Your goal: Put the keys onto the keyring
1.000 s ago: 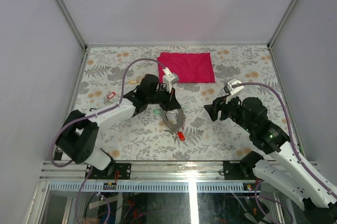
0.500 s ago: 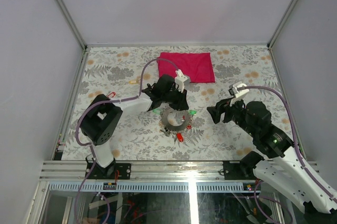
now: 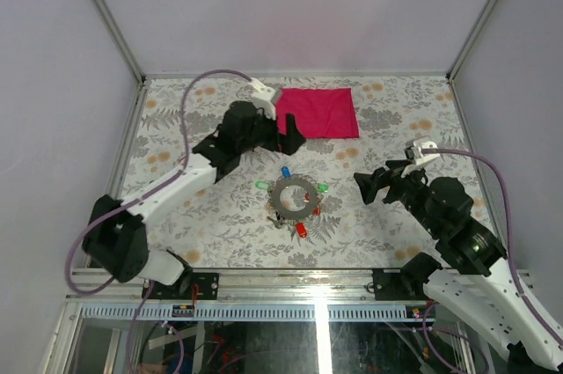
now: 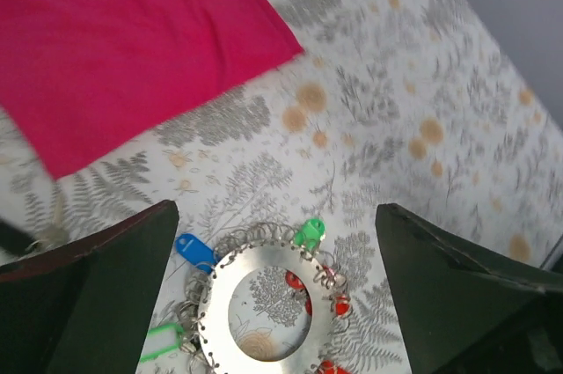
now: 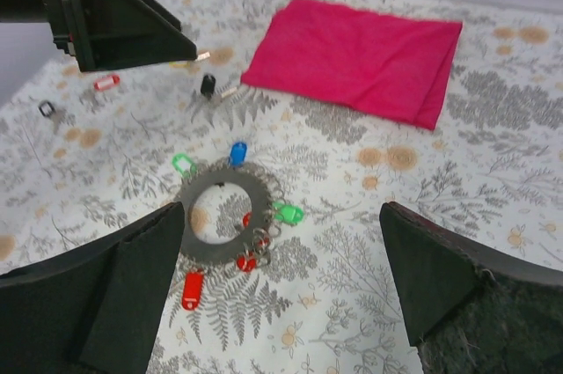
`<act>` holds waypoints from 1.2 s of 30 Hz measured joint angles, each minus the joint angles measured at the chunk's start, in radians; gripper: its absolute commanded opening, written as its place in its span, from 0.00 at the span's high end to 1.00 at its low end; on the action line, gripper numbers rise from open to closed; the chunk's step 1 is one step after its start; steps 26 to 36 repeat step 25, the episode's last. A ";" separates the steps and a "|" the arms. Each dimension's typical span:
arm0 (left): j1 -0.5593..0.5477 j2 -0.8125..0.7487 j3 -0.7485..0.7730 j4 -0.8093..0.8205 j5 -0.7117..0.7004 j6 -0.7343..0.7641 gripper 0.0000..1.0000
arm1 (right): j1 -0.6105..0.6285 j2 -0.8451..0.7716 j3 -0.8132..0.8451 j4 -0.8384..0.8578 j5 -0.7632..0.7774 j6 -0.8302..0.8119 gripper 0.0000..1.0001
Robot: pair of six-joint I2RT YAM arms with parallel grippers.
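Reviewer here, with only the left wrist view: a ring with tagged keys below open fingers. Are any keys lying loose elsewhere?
Observer: Yes. The right wrist view shows a red-tagged key lying apart from the keyring, well to its left.
Operator: Only that one?
Observer: No, a black-tagged key lies near the red cloth, by its corner.
Operator: Where is the right gripper?
Observer: The right gripper is open and empty, off to the keyring's right in the top view.
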 measured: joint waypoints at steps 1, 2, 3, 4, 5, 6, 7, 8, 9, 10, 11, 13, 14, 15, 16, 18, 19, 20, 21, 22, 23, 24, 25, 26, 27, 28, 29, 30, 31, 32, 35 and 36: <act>0.011 -0.039 0.000 -0.013 -0.026 -0.012 0.00 | 0.000 -0.014 0.001 0.004 0.003 0.000 0.01; 0.021 -0.075 0.000 -0.027 -0.054 -0.016 0.00 | 0.000 -0.036 0.001 0.011 0.008 -0.001 0.01; 0.026 -0.104 -0.001 -0.040 -0.072 -0.017 0.00 | 0.000 -0.056 0.002 0.018 0.013 -0.003 0.01; 0.028 -0.143 -0.006 -0.055 -0.100 -0.016 0.00 | 0.000 -0.076 0.002 0.024 0.019 -0.007 0.01; 0.028 -0.180 -0.011 -0.070 -0.120 -0.016 0.00 | 0.000 -0.090 0.003 0.027 0.025 -0.012 0.01; 0.027 -0.212 -0.018 -0.083 -0.135 -0.017 0.00 | 0.000 -0.105 0.004 0.031 0.031 -0.018 0.01; 0.027 -0.252 -0.031 -0.097 -0.157 -0.017 0.00 | 0.000 -0.120 0.005 0.034 0.041 -0.021 0.01; 0.026 -0.295 -0.046 -0.110 -0.178 -0.017 0.00 | 0.000 -0.135 0.005 0.037 0.058 -0.023 0.01; 0.026 -0.337 -0.061 -0.124 -0.198 -0.019 0.00 | 0.000 -0.148 0.005 0.037 0.074 -0.024 0.01; 0.026 -0.384 -0.080 -0.138 -0.220 -0.021 0.00 | 0.000 -0.167 0.004 0.038 0.095 -0.024 0.01; 0.026 -0.429 -0.100 -0.152 -0.242 -0.026 0.00 | 0.000 -0.190 -0.001 0.042 0.118 -0.024 0.01; 0.026 -0.518 -0.150 -0.169 -0.288 -0.042 0.00 | 0.000 -0.240 -0.017 0.044 0.165 -0.022 0.01; 0.026 -0.566 -0.182 -0.178 -0.315 -0.052 0.00 | 0.000 -0.265 -0.031 0.049 0.191 -0.019 0.01; 0.026 -0.623 -0.224 -0.196 -0.348 -0.066 0.00 | 0.000 -0.285 -0.046 0.055 0.211 -0.017 0.01; 0.026 -0.644 -0.240 -0.207 -0.362 -0.072 0.00 | 0.000 -0.296 -0.059 0.056 0.224 -0.013 0.01; 0.026 -0.710 -0.293 -0.235 -0.414 -0.099 0.00 | 0.000 -0.296 -0.075 0.050 0.242 0.003 0.01; 0.026 -0.730 -0.311 -0.246 -0.429 -0.108 0.00 | 0.000 -0.293 -0.083 0.039 0.253 0.016 0.01; 0.026 -0.756 -0.336 -0.262 -0.449 -0.122 0.00 | 0.000 -0.291 -0.089 0.034 0.261 0.026 0.01; 0.026 -0.775 -0.352 -0.271 -0.460 -0.132 0.00 | 0.000 -0.290 -0.095 0.028 0.267 0.038 0.01; 0.026 -0.795 -0.370 -0.278 -0.472 -0.142 0.00 | 0.000 -0.288 -0.100 0.024 0.271 0.047 0.01; 0.026 -0.813 -0.385 -0.286 -0.480 -0.152 0.00 | 0.000 -0.288 -0.106 0.024 0.276 0.053 0.01; 0.026 -0.830 -0.395 -0.293 -0.488 -0.159 0.00 | 0.000 -0.288 -0.113 0.023 0.282 0.059 0.01; 0.026 -0.844 -0.401 -0.299 -0.496 -0.166 0.00 | 0.000 -0.288 -0.119 0.023 0.286 0.061 0.01; 0.026 -0.844 -0.401 -0.299 -0.496 -0.166 0.00 | 0.000 -0.288 -0.119 0.023 0.286 0.061 0.01; 0.026 -0.844 -0.401 -0.299 -0.496 -0.166 0.00 | 0.000 -0.288 -0.119 0.023 0.286 0.061 0.01; 0.026 -0.844 -0.401 -0.299 -0.496 -0.166 0.00 | 0.000 -0.288 -0.119 0.023 0.286 0.061 0.01; 0.026 -0.844 -0.401 -0.299 -0.496 -0.166 0.00 | 0.000 -0.288 -0.119 0.023 0.286 0.061 0.01; 0.026 -0.844 -0.401 -0.299 -0.496 -0.166 0.00 | 0.000 -0.288 -0.119 0.023 0.286 0.061 0.01; 0.026 -0.844 -0.401 -0.299 -0.496 -0.166 0.00 | 0.000 -0.288 -0.119 0.023 0.286 0.061 0.01; 0.026 -0.844 -0.401 -0.299 -0.496 -0.166 0.00 | 0.000 -0.288 -0.119 0.023 0.286 0.061 0.01; 0.026 -0.844 -0.401 -0.299 -0.496 -0.166 0.00 | 0.000 -0.288 -0.119 0.023 0.286 0.061 0.01; 0.026 -0.844 -0.401 -0.299 -0.496 -0.166 0.00 | 0.000 -0.288 -0.119 0.023 0.286 0.061 0.01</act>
